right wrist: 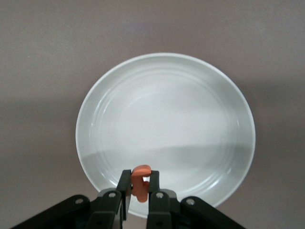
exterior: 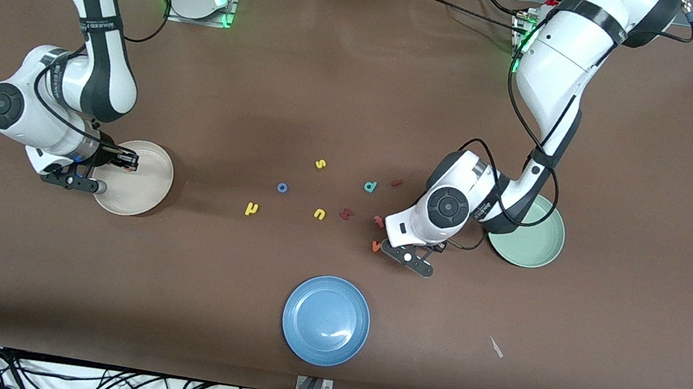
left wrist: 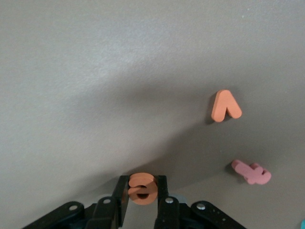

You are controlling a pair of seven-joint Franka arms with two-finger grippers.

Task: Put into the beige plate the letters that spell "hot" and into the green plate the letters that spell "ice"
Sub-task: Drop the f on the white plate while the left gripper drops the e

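Observation:
My right gripper is shut on the orange "t" and hangs over the rim of the beige plate, which holds nothing. My left gripper is down at the table beside the green plate, shut on the orange "e"; in the front view its hand hides the fingers. The blue "o" and yellow "h" lie mid-table. The dark red "i" lies farther from the front camera than the left hand. The "c" is out of view.
Loose letters lie mid-table: an orange "v", a pinkish-red letter, a teal "d", a yellow "s", a yellow "u" and a dark red letter. A blue plate sits nearest the front camera.

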